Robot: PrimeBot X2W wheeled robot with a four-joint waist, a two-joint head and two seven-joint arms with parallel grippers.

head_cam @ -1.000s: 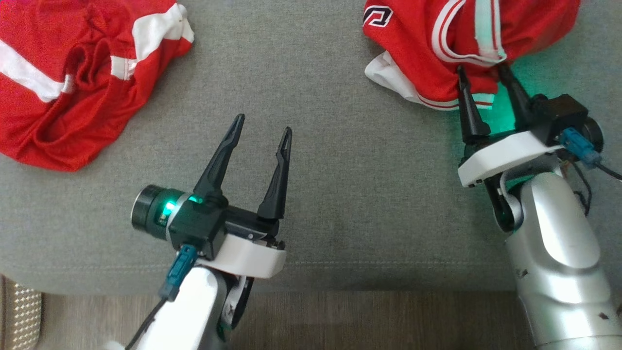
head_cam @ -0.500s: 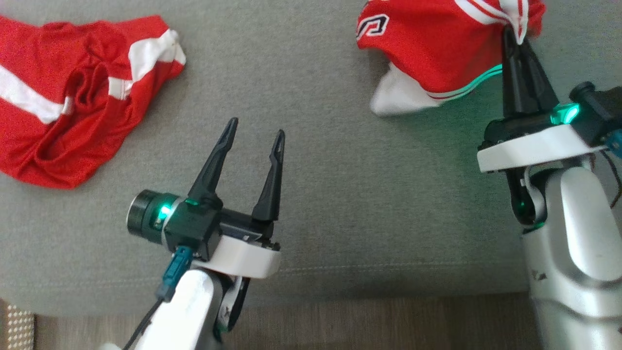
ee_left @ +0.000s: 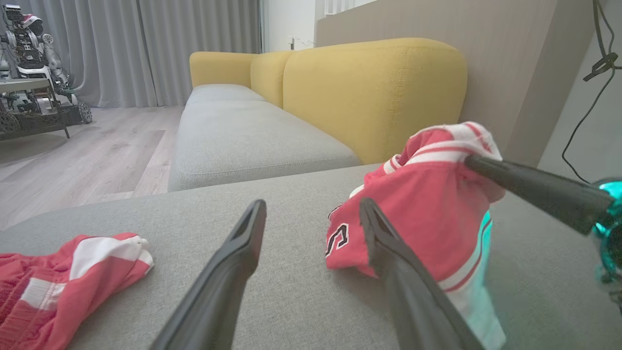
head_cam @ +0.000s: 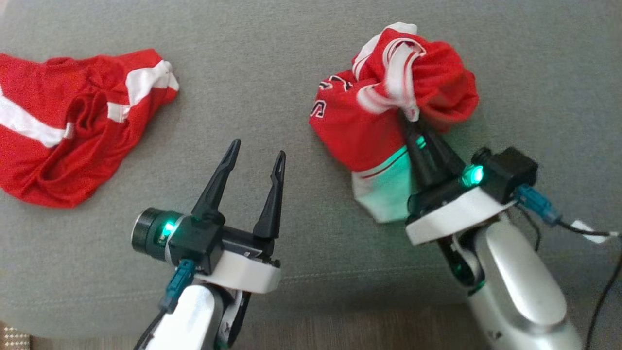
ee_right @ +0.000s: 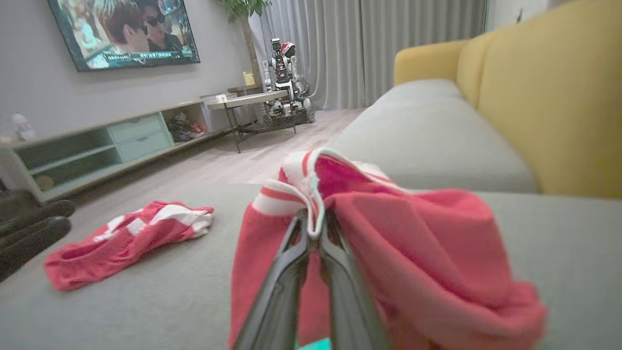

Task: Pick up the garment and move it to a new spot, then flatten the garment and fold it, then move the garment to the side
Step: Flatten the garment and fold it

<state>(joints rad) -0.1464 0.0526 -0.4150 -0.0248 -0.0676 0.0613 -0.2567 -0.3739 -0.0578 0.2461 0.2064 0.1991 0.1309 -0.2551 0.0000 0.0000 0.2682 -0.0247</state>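
Progress is slim so far: only the first part of the job, the pick-up, looks to be under way. The right pincer [head_cam: 410,127] is clamped tight on the white-and-red striped trim of the garment [head_cam: 369,131], a red jersey. Its two dark fingers [ee_right: 291,272] are pressed together with the trim caught between the tips. The jersey hangs from that grip as a bunched lump above the grey sofa seat [head_cam: 272,73], just in front of the yellow backrest [ee_left: 369,92]. Its pale lower hem droops toward the cushion, and I can't tell from here whether it brushes the fabric.

The left pincer [head_cam: 258,148] hovers over bare cushion to the left of the jersey, jaws wide apart and nothing in them. A second red garment [head_cam: 73,126] with white bands lies crumpled well off to the left, untouched.

By my reckoning almost everything is left to do. The jersey has yet to be carried over and set down in a new spot. It is nowhere near flat, no fold has been made, and the final shift to the side hasn't come up. I would guess the free left arm will be wanted once spreading begins, since one grip alone leaves the cloth in a heap.
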